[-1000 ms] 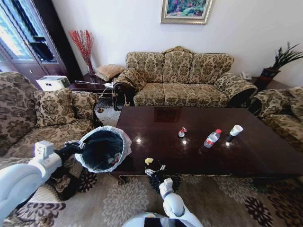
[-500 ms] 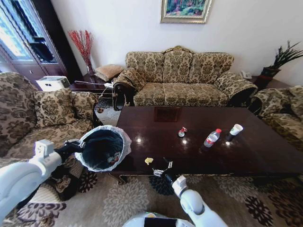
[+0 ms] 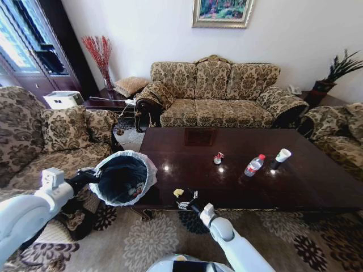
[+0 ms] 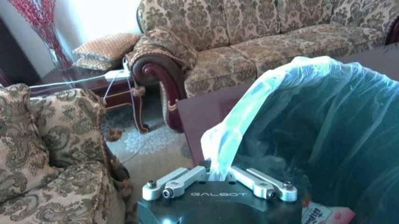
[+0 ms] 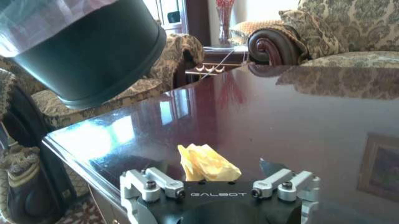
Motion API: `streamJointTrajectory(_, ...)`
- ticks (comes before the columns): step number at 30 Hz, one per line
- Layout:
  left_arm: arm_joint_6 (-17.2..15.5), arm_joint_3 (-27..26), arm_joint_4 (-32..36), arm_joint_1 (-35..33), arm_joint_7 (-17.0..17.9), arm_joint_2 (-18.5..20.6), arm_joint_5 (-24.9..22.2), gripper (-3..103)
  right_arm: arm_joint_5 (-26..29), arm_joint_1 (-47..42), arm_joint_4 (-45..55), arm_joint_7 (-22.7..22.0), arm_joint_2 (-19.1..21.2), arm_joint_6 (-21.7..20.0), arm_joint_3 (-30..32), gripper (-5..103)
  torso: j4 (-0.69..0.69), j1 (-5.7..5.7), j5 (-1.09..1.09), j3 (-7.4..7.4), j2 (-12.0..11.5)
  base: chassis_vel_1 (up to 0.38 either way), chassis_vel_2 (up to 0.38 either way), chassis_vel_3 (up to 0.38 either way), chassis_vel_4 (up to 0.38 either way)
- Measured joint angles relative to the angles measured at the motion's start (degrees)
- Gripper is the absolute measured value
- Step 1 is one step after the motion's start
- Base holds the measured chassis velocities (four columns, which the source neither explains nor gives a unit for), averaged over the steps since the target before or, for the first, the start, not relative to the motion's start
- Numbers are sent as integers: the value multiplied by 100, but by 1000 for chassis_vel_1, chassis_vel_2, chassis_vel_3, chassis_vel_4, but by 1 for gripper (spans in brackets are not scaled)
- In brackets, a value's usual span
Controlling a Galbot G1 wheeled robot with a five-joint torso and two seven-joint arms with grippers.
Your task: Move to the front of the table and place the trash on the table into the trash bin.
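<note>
Patterned sofa (image 3: 218, 93) against white wall (image 3: 153, 31), floral carpet (image 3: 272, 241).

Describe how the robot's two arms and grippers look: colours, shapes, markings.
Both arms have smooth, rounded white shells ending in darker wrist sections. The left gripper and right gripper match: a black body lettered GALBOT in white, with silver metal finger linkages fastened by dark bolts. No loose cables show.

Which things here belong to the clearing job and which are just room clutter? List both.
Job:
yellow crumpled scrap
red-white crushed wrapper
red-capped clear plastic bottle
white paper cup
glossy dark wooden table
black bag-lined trash bin
left gripper
right gripper

Clutter:
patterned sofa
red branch vase
framed painting
</note>
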State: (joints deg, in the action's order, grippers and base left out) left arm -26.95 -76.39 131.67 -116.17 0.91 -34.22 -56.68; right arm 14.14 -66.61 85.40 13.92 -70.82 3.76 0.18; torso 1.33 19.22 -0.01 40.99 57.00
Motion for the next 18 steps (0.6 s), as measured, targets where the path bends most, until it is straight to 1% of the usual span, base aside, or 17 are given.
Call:
streamJointTrajectory(1,1,1,-12,1,0,19,-5,0,-18,20,-53,-12,-40,1,-6,88,0,0,0,0,0,0,0,0,0)
streamJointTrajectory(3,2,2,-17,2,1,25,-8,0,-34,30,-85,-20,-57,1,-6,88,0,0,1,0,0,0,0,0,0)
streamJointTrajectory(5,4,8,-38,4,5,53,-15,0,-58,51,-193,-34,-96,17,-6,77,0,0,0,0,0,0,0,0,0)
streamJointTrajectory(6,4,8,-38,4,5,53,-15,0,-58,51,-193,-34,-96,17,-6,77,0,0,0,0,0,0,0,0,0)
streamJointTrajectory(9,8,17,-72,10,6,85,-19,0,-60,49,-234,-39,-100,29,0,60,0,0,0,0,0,0,0,0,0)
streamJointTrajectory(10,8,17,-72,10,6,85,-19,0,-60,49,-234,-39,-100,29,0,60,0,0,0,0,0,0,0,0,0)
streamJointTrajectory(12,15,30,-93,20,6,97,-19,0,-60,38,-246,-55,-110,49,6,49,0,0,0,0,0,0,0,0,0)
streamJointTrajectory(13,15,30,-93,20,6,97,-19,0,-60,38,-246,-55,-110,49,6,49,0,0,0,0,0,0,0,0,0)
streamJointTrajectory(16,19,36,-92,21,6,96,-19,0,-49,14,-262,-86,-127,71,30,32,0,0,0,-1,0,0,0,0,0)
streamJointTrajectory(17,19,36,-92,21,6,96,-19,0,-49,14,-262,-86,-127,71,30,32,0,0,0,-1,0,0,0,0,0)
streamJointTrajectory(18,21,36,-92,20,6,94,-19,0,-33,5,-259,-94,-124,72,31,27,0,0,1,-1,0,0,0,0,0)
